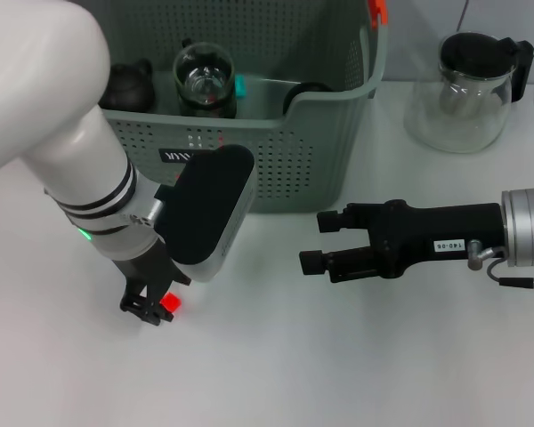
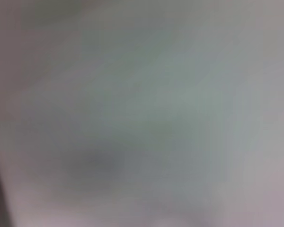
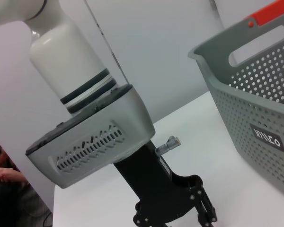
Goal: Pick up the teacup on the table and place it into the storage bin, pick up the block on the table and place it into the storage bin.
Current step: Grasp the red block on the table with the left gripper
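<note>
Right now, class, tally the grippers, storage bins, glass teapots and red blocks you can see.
grippers: 2, the left gripper and the right gripper
storage bin: 1
glass teapot: 1
red block: 1
Total: 5

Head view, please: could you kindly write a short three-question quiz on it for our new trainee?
1. True or false: the glass teapot stands inside the storage bin.
2. Fill in: the right gripper hovers above the table with its jaws ____.
3. The red block lies right beside: A) the left gripper; B) the right gripper; C) the glass teapot.
Key: 1 false; 2 open; 3 A.
</note>
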Robot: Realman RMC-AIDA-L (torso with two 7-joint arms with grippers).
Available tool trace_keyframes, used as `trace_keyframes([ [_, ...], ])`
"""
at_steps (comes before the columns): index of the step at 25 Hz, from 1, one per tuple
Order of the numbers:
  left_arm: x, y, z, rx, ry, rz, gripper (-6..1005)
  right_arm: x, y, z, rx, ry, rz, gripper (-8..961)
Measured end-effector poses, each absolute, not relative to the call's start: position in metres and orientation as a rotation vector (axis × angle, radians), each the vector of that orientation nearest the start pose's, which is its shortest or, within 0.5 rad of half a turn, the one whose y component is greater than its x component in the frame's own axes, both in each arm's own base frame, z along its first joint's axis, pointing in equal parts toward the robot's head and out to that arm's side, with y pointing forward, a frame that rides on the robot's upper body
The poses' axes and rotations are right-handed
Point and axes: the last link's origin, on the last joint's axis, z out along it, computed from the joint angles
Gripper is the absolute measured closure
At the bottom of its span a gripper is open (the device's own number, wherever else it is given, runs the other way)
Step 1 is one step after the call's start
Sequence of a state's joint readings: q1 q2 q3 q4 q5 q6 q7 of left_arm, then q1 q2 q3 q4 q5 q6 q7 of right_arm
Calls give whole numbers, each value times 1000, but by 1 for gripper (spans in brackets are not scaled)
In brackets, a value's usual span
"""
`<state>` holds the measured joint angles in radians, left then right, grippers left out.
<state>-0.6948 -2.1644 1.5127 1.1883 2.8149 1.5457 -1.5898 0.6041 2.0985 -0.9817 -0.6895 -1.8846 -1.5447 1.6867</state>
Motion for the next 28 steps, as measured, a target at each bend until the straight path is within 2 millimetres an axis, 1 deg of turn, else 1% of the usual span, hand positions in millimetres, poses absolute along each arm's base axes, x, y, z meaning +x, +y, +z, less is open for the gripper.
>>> trace_keyframes([
  [5,-186,351,-52,-2913,620,1114,514,205,336,-37,-2935,841,706,18],
  [13,-185,354,-55,-2916,669,1125,520,206,336,-41,-2930,869,705,17],
  [27,-185,356,-63,-2945,680,1147,522,209,340,-42,-2903,869,692,17],
  [28,-184,357,-64,-2945,683,1145,535,209,340,-42,-2903,869,691,17],
])
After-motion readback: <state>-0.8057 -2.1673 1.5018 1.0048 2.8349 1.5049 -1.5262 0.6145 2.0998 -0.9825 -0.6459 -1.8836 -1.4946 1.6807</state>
